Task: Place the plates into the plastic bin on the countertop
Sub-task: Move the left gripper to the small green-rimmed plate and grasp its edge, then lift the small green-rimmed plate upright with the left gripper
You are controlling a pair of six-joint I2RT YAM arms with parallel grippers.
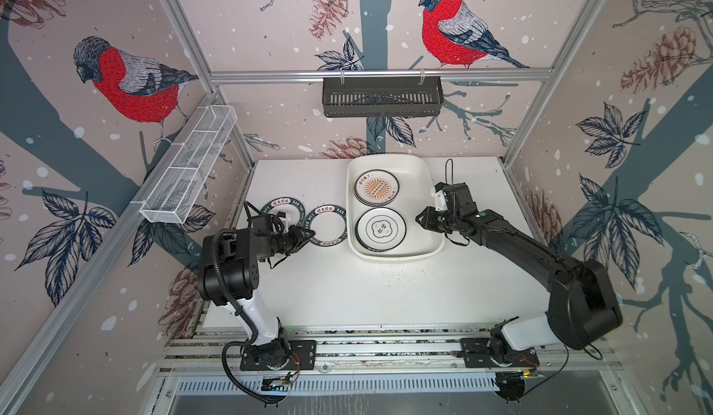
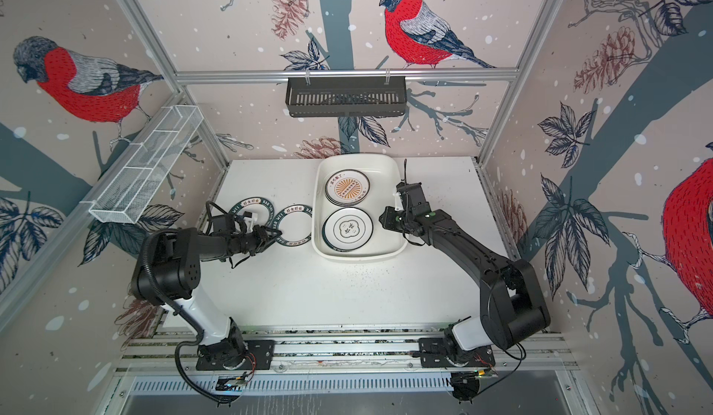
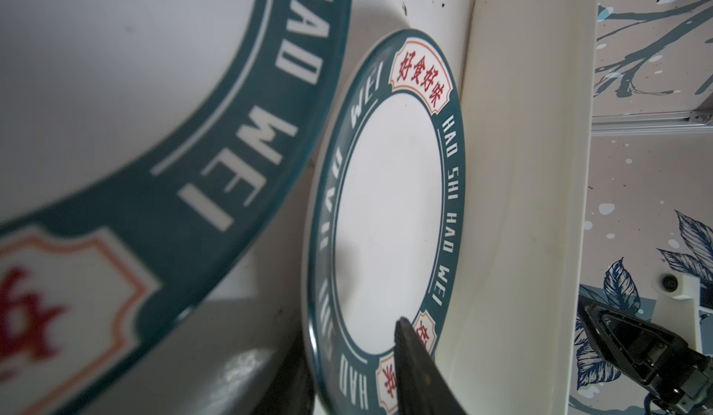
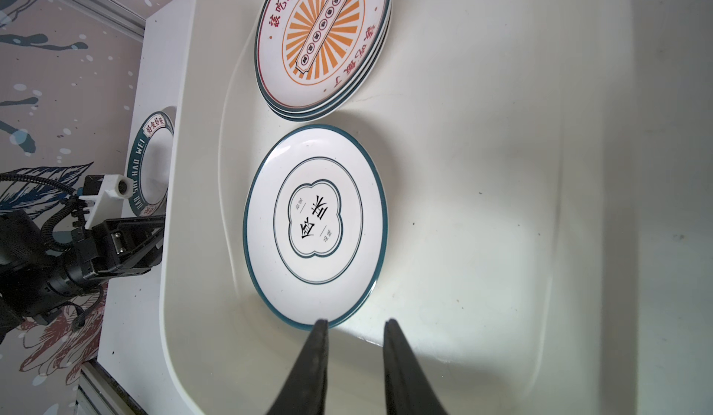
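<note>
Straddling the rim of the plate (image 3: pixel 386 220) on the countertop (image 1: pixel 347 289) just beside the bin (image 3: pixel 521 201), my left gripper (image 1: pixel 310 235) may pinch it or not — I cannot tell; my right gripper (image 4: pixel 355 322) hangs parted and empty over the bin. So thin a hold could slip and drop the plate against the bin wall or the second plate (image 1: pixel 270 206). Both rims read "HAO SHI HAO WEI", with red Chinese characters.

The sunburst plate (image 1: pixel 376 187) is orange-rayed, the flower plate (image 1: pixel 380 228) teal-rimmed, the lettered plate (image 1: pixel 328 224) teal-banded.
</note>
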